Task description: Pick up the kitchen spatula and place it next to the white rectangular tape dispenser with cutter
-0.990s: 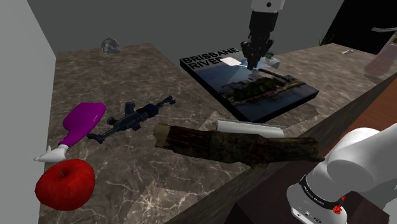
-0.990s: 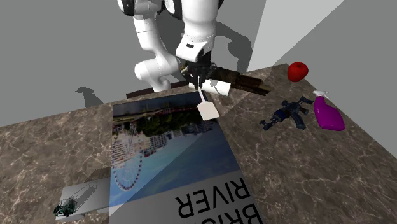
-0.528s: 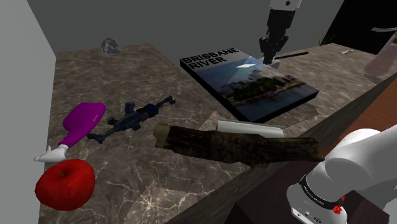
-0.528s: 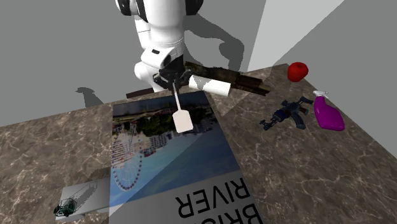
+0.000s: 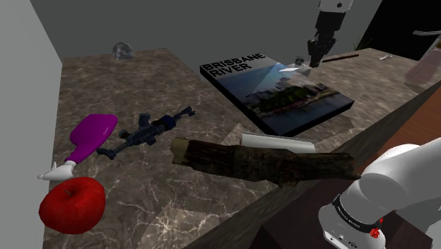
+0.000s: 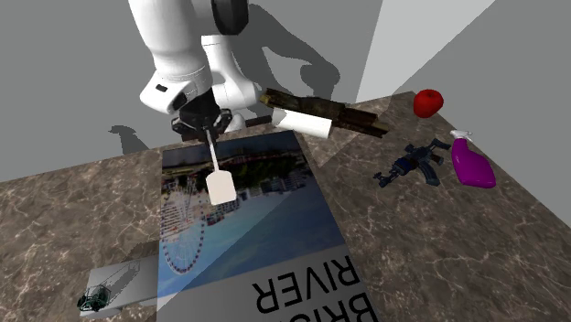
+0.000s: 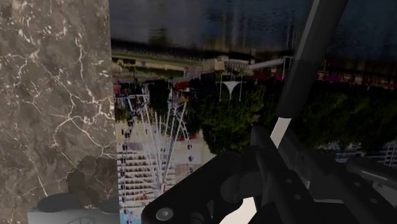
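Observation:
The spatula has a white blade on a thin stem, with a dark handle end. My gripper is shut on its stem and holds it in the air, above the end of the big book nearest the arm. In the wrist view the dark handle runs up from between my fingers, over the book's picture of trees and dark water. The tape dispenser is a pale flat rectangle with a dark cutter part. It lies on the marble past the book's far corner, at the second exterior view's lower left.
The "Brisbane River" book covers the middle of the marble top. A bark-covered log and a white roll lie near the stand. A toy gun, purple spray bottle, red apple and glass piece are on the shoulder view's left.
My gripper has carried the spatula across the book's near end, to the shoulder view's right and the second exterior view's left. It stayed shut on the stem.

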Tool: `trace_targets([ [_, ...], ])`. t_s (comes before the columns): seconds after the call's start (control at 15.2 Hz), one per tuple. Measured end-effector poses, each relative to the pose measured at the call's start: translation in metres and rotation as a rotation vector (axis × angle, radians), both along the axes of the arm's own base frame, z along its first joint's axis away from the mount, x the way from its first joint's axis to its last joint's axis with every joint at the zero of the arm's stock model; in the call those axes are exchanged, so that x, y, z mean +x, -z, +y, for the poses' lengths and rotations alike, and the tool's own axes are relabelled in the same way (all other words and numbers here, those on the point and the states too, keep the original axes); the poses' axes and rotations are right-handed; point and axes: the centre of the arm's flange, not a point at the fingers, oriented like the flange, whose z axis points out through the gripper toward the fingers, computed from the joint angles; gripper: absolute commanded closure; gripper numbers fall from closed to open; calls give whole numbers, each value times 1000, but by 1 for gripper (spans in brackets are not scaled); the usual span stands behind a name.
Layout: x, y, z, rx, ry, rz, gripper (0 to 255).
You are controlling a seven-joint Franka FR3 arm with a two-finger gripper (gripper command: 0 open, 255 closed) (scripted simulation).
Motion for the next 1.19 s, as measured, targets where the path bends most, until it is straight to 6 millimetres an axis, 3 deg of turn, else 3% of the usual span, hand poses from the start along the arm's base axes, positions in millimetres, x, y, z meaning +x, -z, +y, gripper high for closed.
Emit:
trace_targets([
  [1.19,-7,-3,-234,0,0,1,255],
])
